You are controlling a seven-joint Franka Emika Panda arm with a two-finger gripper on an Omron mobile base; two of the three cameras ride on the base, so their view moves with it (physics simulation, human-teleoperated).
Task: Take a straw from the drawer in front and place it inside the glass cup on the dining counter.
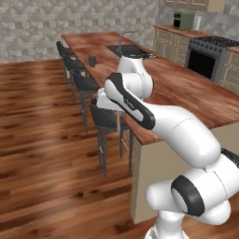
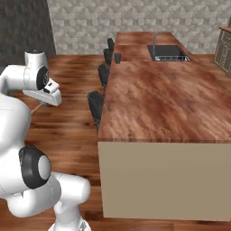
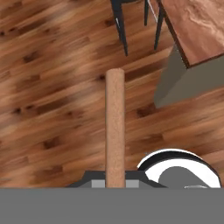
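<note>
In the hand view my gripper (image 3: 115,180) is shut on the straw (image 3: 115,127), a brownish-orange stick that points straight away from the hand over the wooden floor. From the right base view the hand (image 2: 48,94) hangs left of the dining counter (image 2: 158,101), with the thin straw (image 2: 37,107) poking out below it. The glass cup (image 1: 92,61) (image 2: 117,57), small and dark grey, stands far off near the left edge of the dining counter (image 1: 186,88). The drawer is out of view.
Dark stools (image 1: 107,116) (image 2: 95,106) line the counter's left side, the nearest close to my hand. A sink (image 1: 128,49) (image 2: 168,53) with a tap is set into the far part of the counter. A stove (image 1: 205,56) stands at the back right.
</note>
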